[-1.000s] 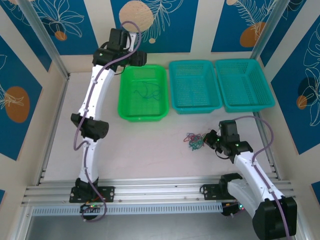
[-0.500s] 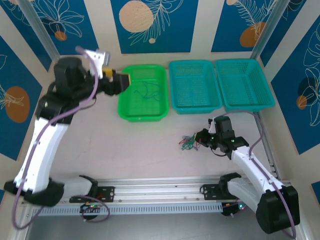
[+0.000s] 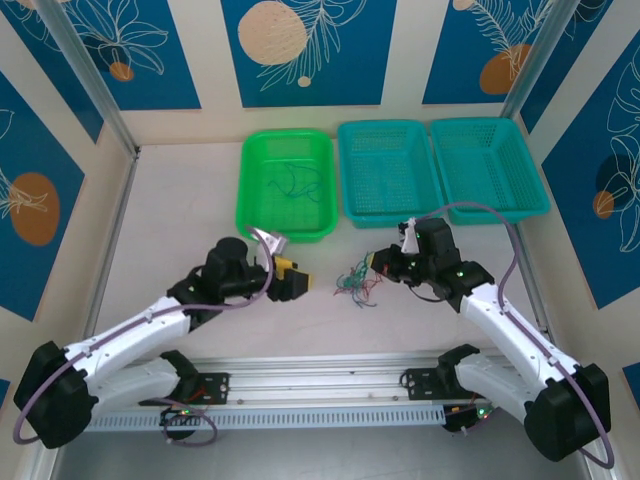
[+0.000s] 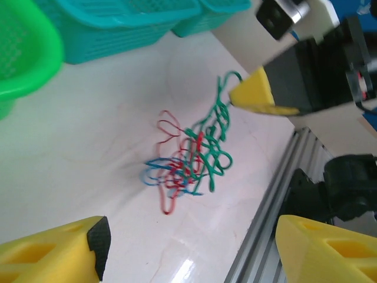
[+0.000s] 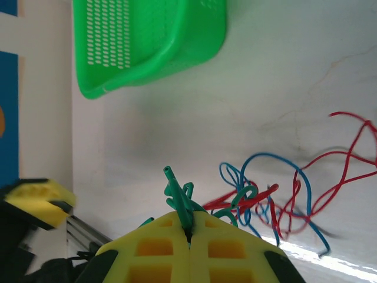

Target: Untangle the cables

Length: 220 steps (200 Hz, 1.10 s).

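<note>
Cables tangled on counter, green strand pinched in right gripper jaws, left gripper jaws open nearby.

readable text: none | labels: none | brand marks: none | numbers: none | signs: none legible anywhere

In the right wrist view we lose the green strand where it slips between the pressed-together jaws of the right gripper, and the red loops out beyond those jaws run off the picture's edge. From the left wrist, both fingers of the left gripper are cut by the lower edge. Ahead of its jaws we cannot tell which strand of the knot crosses over which.
</note>
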Tool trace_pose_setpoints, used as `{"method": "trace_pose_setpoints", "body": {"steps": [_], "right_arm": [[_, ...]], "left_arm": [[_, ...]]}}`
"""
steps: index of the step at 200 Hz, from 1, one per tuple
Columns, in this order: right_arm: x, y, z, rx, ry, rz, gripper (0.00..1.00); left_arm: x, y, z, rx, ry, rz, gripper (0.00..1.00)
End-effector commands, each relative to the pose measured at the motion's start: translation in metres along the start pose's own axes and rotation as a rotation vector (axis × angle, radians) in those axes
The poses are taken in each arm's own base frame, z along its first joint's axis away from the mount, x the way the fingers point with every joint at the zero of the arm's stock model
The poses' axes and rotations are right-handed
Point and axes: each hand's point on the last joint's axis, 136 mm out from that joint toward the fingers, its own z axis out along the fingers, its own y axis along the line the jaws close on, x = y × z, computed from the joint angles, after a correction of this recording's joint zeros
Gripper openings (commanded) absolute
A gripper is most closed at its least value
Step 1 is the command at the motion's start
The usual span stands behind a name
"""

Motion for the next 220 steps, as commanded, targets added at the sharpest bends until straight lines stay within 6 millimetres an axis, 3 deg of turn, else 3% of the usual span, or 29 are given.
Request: {"method": "trace_pose_setpoints", "body": {"steps": [1, 22, 45, 91, 136, 171, 199, 220], "right_arm": [[-0.015, 0.024, -0.014, -0.047, -0.06, 0.046, 0.0], [-0.02, 0.027, -0.02, -0.037, -0.101, 0.105, 0.0], [-0.024, 0.01, -0.027, 0.022, -0.184, 0.282, 0.0], [-0.027, -0.013, -0.033, 0.074, -0.273, 0.577, 0.0], [-0.029, -0.004, -0.038, 0.084, -0.259, 0.577, 0.0], [-0.028, 0.0, -0.041, 0.078, -0.255, 0.58, 0.0], [-0.027, 0.0, -0.042, 0.083, -0.252, 0.594, 0.0], [-0.029, -0.007, -0.046, 0.121, -0.276, 0.595, 0.0]], "left_arm": [[-0.005, -0.001, 0.011, 0.014, -0.078, 0.084, 0.74], [0.009, -0.002, 0.024, 0.055, -0.058, 0.084, 0.73], [0.019, -0.007, 0.04, 0.082, -0.052, 0.078, 0.73], [0.036, -0.009, 0.095, 0.08, -0.02, 0.069, 0.73], [0.032, 0.013, 0.133, 0.019, -0.075, 0.088, 0.74], [0.04, 0.034, 0.156, -0.042, -0.052, 0.095, 0.71], [0.042, 0.041, 0.169, -0.038, -0.052, 0.07, 0.52], [0.046, 0.045, 0.173, -0.045, -0.032, 0.048, 0.24]]}}
